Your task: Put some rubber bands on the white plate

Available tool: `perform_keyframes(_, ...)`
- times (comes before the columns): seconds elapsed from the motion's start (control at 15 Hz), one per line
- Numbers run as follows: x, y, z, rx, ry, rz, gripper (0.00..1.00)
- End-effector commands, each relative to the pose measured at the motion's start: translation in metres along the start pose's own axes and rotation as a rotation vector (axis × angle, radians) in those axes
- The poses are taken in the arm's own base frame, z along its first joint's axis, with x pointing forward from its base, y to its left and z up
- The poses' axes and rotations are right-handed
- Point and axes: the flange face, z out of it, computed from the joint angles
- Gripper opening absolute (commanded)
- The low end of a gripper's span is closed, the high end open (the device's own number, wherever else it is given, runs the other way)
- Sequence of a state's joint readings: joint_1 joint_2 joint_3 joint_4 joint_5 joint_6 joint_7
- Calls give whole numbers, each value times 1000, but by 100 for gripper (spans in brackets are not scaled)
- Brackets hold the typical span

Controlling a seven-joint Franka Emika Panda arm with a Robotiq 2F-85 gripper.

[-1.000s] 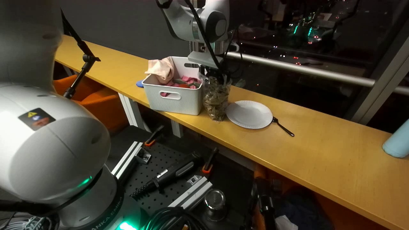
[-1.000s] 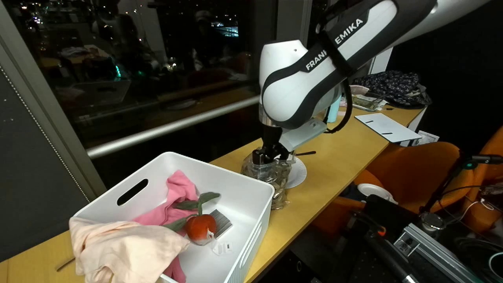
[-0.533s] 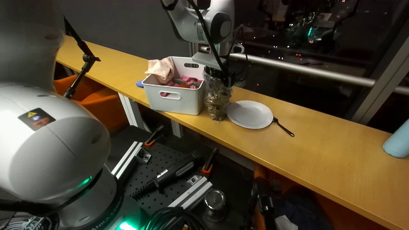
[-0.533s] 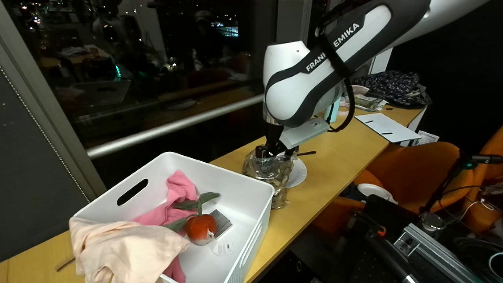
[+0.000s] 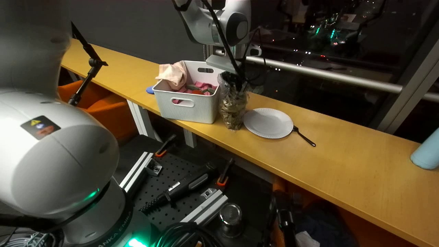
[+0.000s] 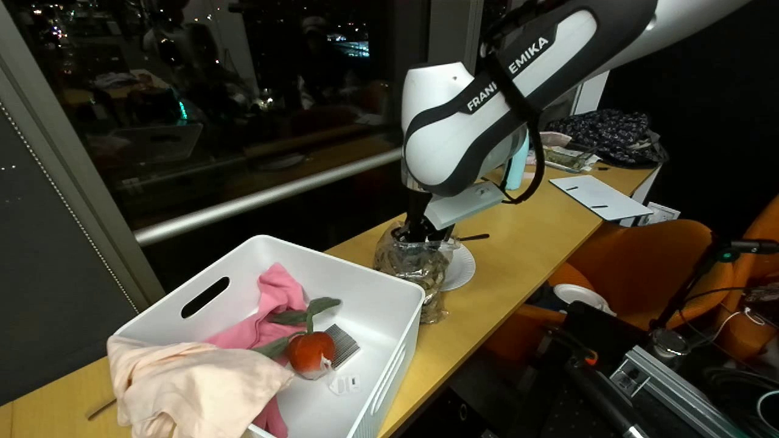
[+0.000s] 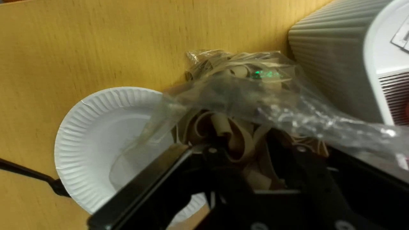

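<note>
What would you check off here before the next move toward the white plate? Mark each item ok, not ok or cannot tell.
1. Rubber bands between the jaws: ok, tan loops show there in the wrist view.
2. Grip firm enough to lift: cannot tell, the contact is hidden.
3. Clear bag upright with its mouth open: ok.
4. Jaws out of the bag before travelling sideways: not ok, they are down inside its mouth.
5. White plate flat on the table, no bands on it: ok.
6. Black utensil off the plate's centre: ok, it lies at the rim.
</note>
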State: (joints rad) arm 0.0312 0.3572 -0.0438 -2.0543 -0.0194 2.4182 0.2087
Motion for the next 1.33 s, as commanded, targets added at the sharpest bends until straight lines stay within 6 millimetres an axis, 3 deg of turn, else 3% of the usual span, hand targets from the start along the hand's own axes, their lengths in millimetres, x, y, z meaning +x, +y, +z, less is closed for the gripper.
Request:
perform_keyframes(0.0,-5,-7,-8,-17,24,-1,9)
perform_keyframes(0.07,-8,-10,-10,-16,24,-3,1)
perform_keyframes(0.6,-44,-19,-38,-49,4,24,2)
perform_keyframes(0.93,-59,6,-65,-101,18,92,2)
perform_keyframes(1.27,-49,36,-98,-127,117,169,2)
